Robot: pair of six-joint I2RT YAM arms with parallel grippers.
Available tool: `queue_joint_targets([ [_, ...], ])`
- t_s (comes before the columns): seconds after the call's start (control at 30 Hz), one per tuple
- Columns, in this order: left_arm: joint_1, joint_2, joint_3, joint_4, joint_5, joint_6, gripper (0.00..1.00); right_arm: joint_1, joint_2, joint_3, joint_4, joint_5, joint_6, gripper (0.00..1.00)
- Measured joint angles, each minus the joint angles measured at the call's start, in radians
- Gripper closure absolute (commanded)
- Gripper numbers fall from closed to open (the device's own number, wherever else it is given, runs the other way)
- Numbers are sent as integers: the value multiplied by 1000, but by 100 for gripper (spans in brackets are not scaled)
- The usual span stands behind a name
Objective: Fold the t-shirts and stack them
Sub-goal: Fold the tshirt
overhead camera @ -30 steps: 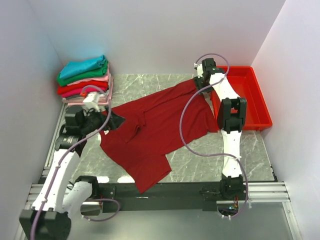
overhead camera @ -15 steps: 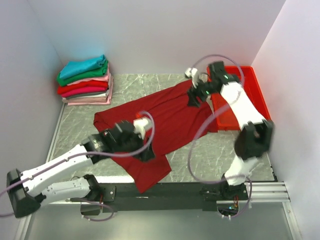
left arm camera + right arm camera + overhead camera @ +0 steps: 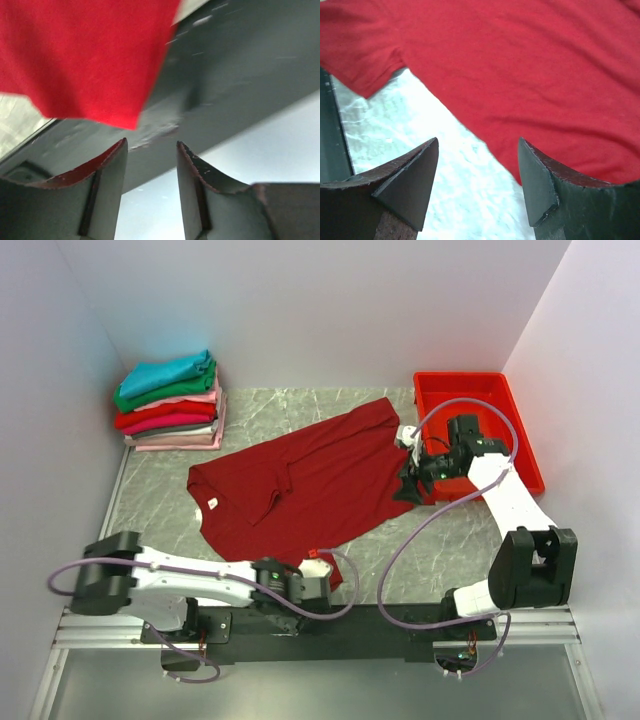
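Observation:
The large dark red t-shirt (image 3: pixel 310 475) lies spread on the table, its white neck label (image 3: pixel 211 504) at the left. A stack of folded t-shirts (image 3: pixel 170 400), teal on top, sits at the far left. My left gripper (image 3: pixel 320 573) is open and empty at the table's front edge, just below the shirt's near corner (image 3: pixel 90 55); its jaws (image 3: pixel 150 146) hold nothing. My right gripper (image 3: pixel 408 488) is open and empty over the shirt's right hem (image 3: pixel 530 65), with bare table between its jaws (image 3: pixel 479 146).
The rigid red tray (image 3: pixel 460 378) stands at the far right, behind the right arm. The black front rail (image 3: pixel 380 618) runs along the near edge. White walls close in the left, back and right sides.
The left arm swung from the shirt's left side down to the front edge by the near corner. The right arm pulled back from the shirt's far corner to its right hem.

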Motion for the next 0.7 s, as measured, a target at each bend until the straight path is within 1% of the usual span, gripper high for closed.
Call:
queue_joint_targets([
  [0.03,-12,34,0,-19,-12,-14,56,0,-2,-13,-5,-8,-5,29],
  [0.13,-23,90,0,-60,-40,-39,57,-3,-11,-38,-12,-27,-16,29],
  [0.5,-23,210,43,-67,-90,-33,58,-49,-23,-47,-45,-75,-48,30],
  [0.7,-23,241,49,-63,-98,-20,68,-57,-23,-47,-70,-91,-62,30],
])
